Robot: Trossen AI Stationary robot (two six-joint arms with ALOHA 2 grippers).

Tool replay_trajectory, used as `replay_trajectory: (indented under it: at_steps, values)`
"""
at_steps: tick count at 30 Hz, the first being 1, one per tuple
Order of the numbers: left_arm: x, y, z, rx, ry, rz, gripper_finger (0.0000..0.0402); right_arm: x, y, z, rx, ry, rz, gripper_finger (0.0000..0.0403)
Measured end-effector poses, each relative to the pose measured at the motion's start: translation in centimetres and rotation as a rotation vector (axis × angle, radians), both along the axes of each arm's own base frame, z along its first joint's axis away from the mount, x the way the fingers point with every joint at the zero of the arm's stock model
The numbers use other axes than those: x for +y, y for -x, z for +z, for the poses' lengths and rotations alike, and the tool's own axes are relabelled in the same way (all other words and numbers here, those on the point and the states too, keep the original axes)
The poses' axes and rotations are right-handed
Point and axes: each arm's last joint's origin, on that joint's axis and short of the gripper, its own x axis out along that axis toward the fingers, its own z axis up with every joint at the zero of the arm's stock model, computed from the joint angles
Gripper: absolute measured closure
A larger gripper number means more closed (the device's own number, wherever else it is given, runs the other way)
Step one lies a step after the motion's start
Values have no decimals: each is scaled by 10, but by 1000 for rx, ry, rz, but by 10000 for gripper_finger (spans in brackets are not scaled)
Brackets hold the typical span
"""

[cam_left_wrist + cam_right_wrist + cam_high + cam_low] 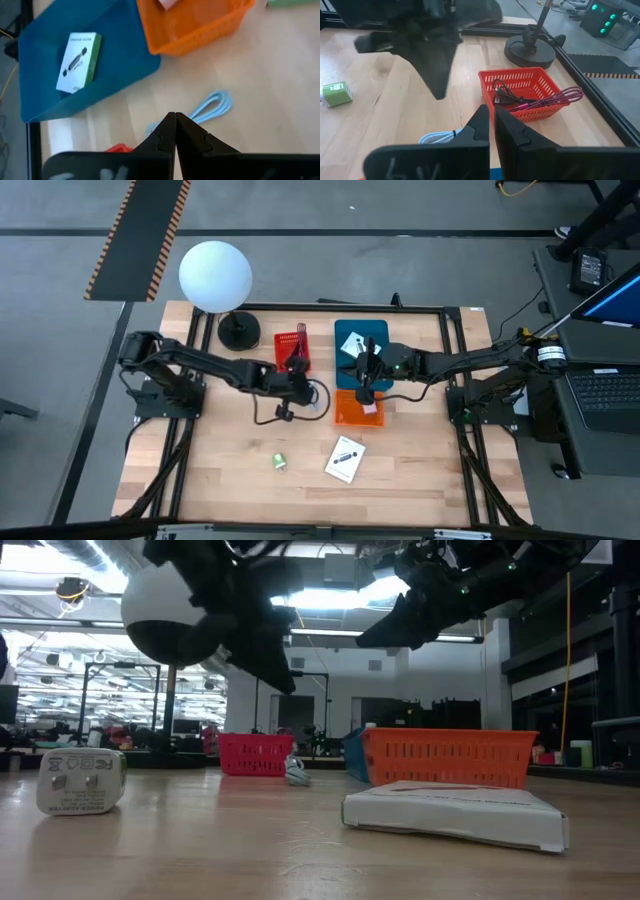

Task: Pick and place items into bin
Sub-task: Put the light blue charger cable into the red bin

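My left gripper (pixel 300 387) (pixel 175 125) is shut and empty above the table, over a light blue coiled cable (pixel 212 107) (pixel 318 401). My right gripper (pixel 364 386) (pixel 490 120) is shut and empty over the joint of the blue bin (pixel 360 342) and the orange basket (pixel 357 410). A white card with green marks (pixel 77 62) lies in the blue bin. A black cable (pixel 507 95) and a maroon cable (pixel 555 97) lie in the red basket (pixel 530 92). A green cube (pixel 280 462) and a white card (pixel 345 459) lie on the table's near part.
The white globe lamp (pixel 215 275) on its black base (pixel 238 330) stands at the far left. Something pink (pixel 167 3) lies in the orange basket. The three containers stand close together mid-table. Bare wood lies along the near edge.
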Motion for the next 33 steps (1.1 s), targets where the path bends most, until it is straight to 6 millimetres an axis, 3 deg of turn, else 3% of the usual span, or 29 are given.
replay_trajectory:
  at_steps: [5,16,27,33]
  values:
    - [10,-10,-9,115,0,-27,398,0,0,-1,14,0,0,393]
    - [20,-24,-26,178,-77,-115,387,0,1,-3,34,14,6,393]
    - [15,-25,-28,188,-75,-177,303,0,1,-3,36,14,6,393]
    - [16,-33,-45,230,-142,-251,266,0,1,-3,37,13,6,393]
